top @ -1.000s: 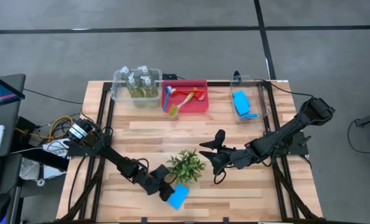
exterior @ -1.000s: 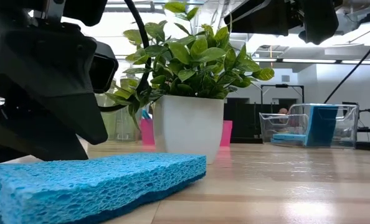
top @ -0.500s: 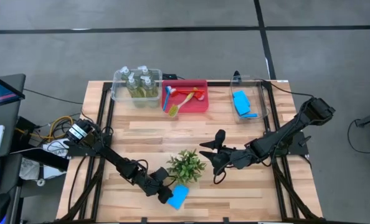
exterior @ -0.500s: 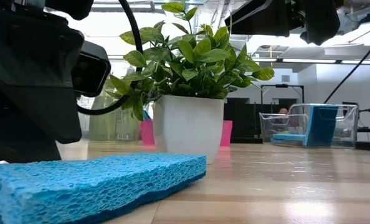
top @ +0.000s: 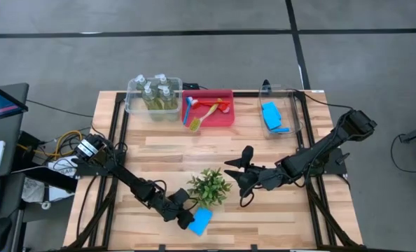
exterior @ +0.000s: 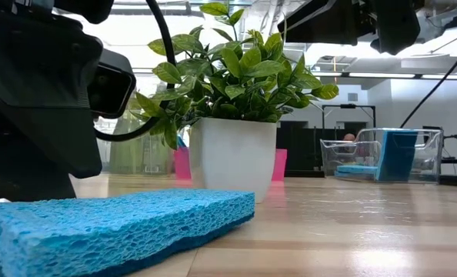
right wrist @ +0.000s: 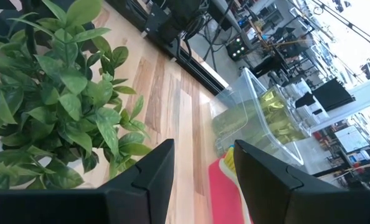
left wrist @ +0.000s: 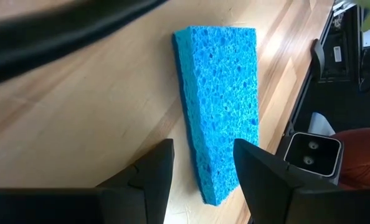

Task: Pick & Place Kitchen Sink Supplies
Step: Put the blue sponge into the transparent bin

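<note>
One big wooden table [top: 264, 217] held everything. Both arms reached in toward its near middle. The left gripper [top: 185, 217] was low at the near edge, right beside a loose blue sponge [top: 202, 221]. The right gripper [top: 241, 176] waited on the other side of the green plant [top: 210, 186], and its fingers were spread apart with nothing between them.

Along the far side sat three bins. A clear bin [top: 132, 103] held the small bottles [top: 155, 93] of yellow-green liquid. A red bin [top: 209, 117] held the brushes [top: 202, 110]. Another clear bin [top: 296, 119] on the right held two more blue sponges [top: 274, 117].

The loose sponge lay flat on the wood, near the plant's white pot [exterior: 234, 156].

In the left wrist view, the sponge [left wrist: 219, 102] lay just ahead of the left gripper [left wrist: 202, 163]. Its long side pointed away from the fingers [left wrist: 149, 176], and its near end sat in the gap between them. The fingers were partly open and held nothing. The left arm was much closer to this sponge than the right arm, so it looked like the one to grab it, by closing across the short way.
</note>
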You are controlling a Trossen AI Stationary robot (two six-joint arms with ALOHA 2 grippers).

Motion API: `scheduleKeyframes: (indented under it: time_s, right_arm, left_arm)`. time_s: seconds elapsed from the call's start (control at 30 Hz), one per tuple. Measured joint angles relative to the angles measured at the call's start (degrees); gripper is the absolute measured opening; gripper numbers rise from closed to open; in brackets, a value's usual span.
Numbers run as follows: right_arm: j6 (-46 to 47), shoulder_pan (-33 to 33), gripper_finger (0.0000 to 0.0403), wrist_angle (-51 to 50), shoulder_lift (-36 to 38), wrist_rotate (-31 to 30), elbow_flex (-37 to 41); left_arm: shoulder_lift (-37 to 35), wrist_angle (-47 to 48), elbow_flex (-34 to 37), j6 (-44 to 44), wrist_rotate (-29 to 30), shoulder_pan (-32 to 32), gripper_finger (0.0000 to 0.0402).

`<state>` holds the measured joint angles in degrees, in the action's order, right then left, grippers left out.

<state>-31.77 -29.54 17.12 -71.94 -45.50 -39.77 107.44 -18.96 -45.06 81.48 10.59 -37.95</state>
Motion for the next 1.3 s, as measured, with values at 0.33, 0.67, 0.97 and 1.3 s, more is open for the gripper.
scheduleKeyframes:
  time_s: [0.33, 0.67, 0.97, 1.3]
  right_arm:
    - [0.20, 0.00, 0.0159, 0.00, 0.00, 0.00, 0.00]
    - [0.35, 0.00, 0.0159, -0.02, 0.00, 0.00, 0.00]
    - [0.33, 0.00, 0.0159, -0.01, 0.00, 0.00, 0.00]
    - [0.33, 0.00, 0.0159, -0.01, 0.00, 0.00, 0.00]
  left_arm:
    - [0.00, 0.36, 0.00, 0.06, -0.24, 0.12, 0.0160]
    - [0.00, 0.06, 0.00, 0.01, -2.91, 0.10, 0.0086]
    - [0.00, -0.33, 0.00, 0.04, -3.15, 0.12, 0.0036]
    - [-0.20, -0.40, 0.00, -0.21, -1.53, -0.51, 0.0004]
